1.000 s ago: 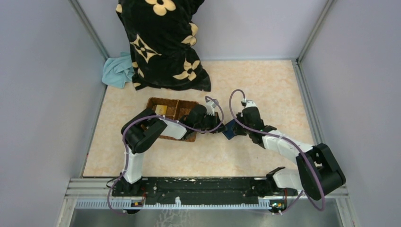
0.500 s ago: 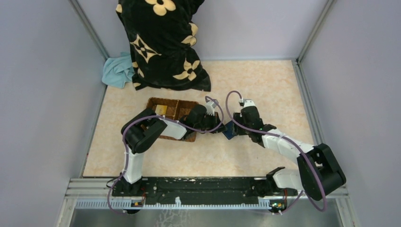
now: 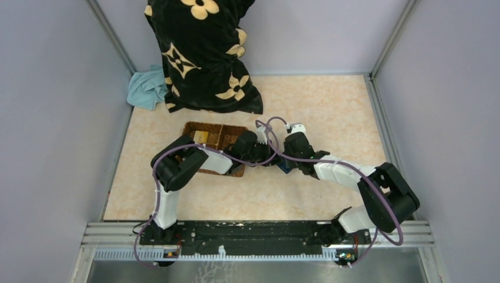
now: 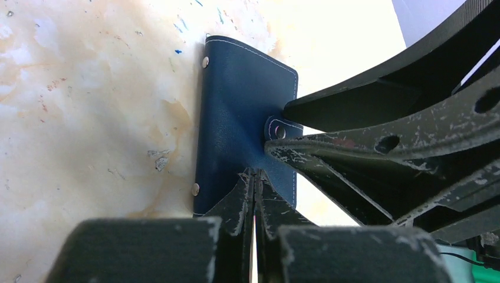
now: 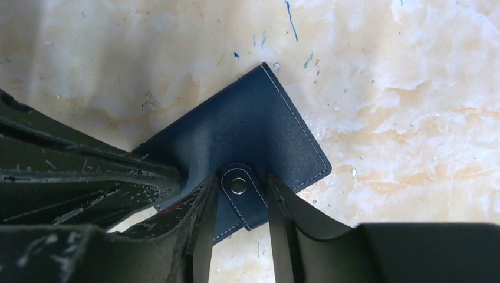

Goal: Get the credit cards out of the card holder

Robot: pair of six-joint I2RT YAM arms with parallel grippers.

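A closed navy card holder (image 5: 247, 127) lies flat on the marbled beige table (image 3: 330, 106), just right of centre in the overhead view, with both arms meeting over it. No credit cards show at the holder, and its snap tab (image 5: 239, 186) looks fastened, so the task appears to be at its opening step, with every card in it left to pull out.

The left gripper (image 4: 255, 175) has its fingers pressed together, seemingly pressing on top of the holder to pin it down. The right gripper (image 5: 240, 178) has its fingers apart, one on each side of the snap tab and close to it, though not clearly squeezing it.

Left of the holder sits a brown wicker basket (image 3: 206, 124) with compartments. One left compartment holds a small yellowish flat item (image 3: 200, 137) – possibly a card, too small to tell. The other compartments are largely hidden by the left arm.
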